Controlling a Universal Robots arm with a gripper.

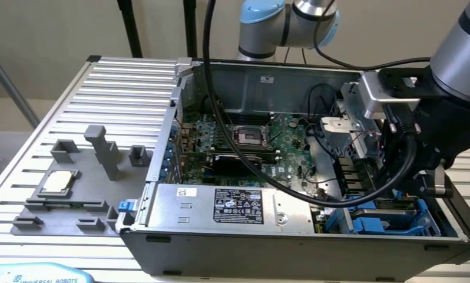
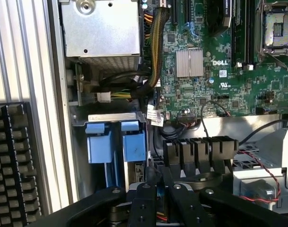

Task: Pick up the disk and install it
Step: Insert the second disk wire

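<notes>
My gripper (image 2: 160,190) hangs inside the open computer case (image 1: 298,247), low over the drive bay at the exterior view's right. Its black fingers (image 2: 143,201) stand almost together, and no disk shows between them. Just beside the gripper, two blue plastic frame tabs (image 2: 116,142) stand in the bay (image 1: 384,223). In the exterior view the arm's wrist (image 1: 423,124) covers the fingers.
A silver box with a black label (image 1: 219,206) fills the case's front. The green motherboard (image 1: 251,141) lies behind it, with black cables (image 1: 376,183) looping past the wrist. A grey fixture holding a small square chip (image 1: 58,183) sits on the slatted table (image 1: 125,88).
</notes>
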